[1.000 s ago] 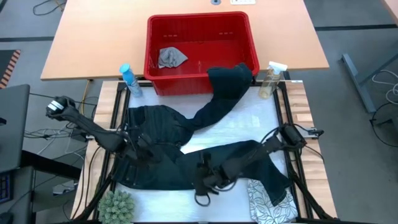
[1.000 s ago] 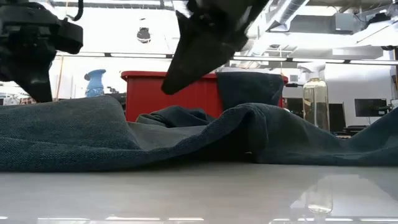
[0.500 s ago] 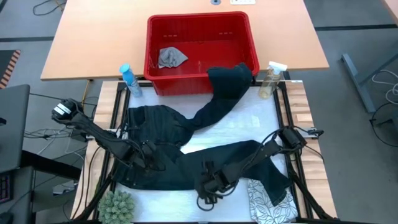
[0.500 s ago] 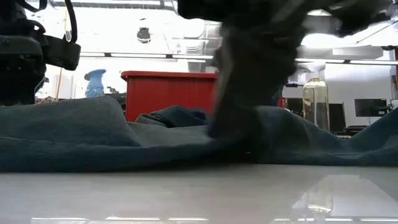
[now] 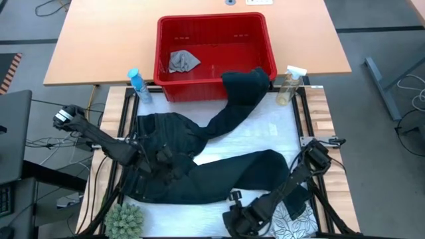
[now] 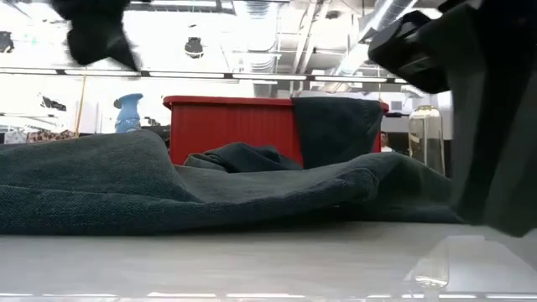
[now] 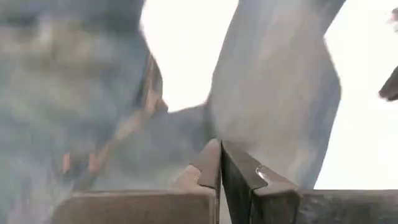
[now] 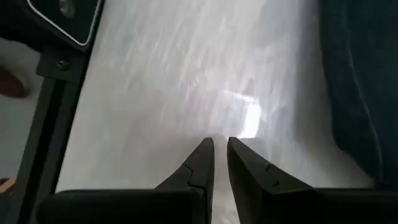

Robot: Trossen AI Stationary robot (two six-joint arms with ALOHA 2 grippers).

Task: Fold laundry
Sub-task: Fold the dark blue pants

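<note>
On bench [image 5: 282,129] we see jeans [image 5: 199,176] spread flat, one leg draped over basket [image 5: 212,30] rim. Left hand [image 5: 174,167] over jeans' waist, fingers pinched together, nothing between. Right hand [image 5: 234,222] at bench's front edge over bare white surface, fingers narrow, empty. Grey cloth [image 5: 182,61] in basket; leaf-print cloth [image 5: 292,219] beside right hand.

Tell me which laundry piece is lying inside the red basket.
The small grey cloth; the jeans only drape one leg over the basket rim.

1. Jeans [image 5: 199,169]: dark denim, spread out unfolded in front of the red basket [image 5: 214,33], one leg draped over its front rim.
2. Grey cloth [image 5: 182,61]: crumpled inside the basket.
3. Leaf-print cloth [image 5: 292,222]: far from the basket, at the table's near edge.
</note>
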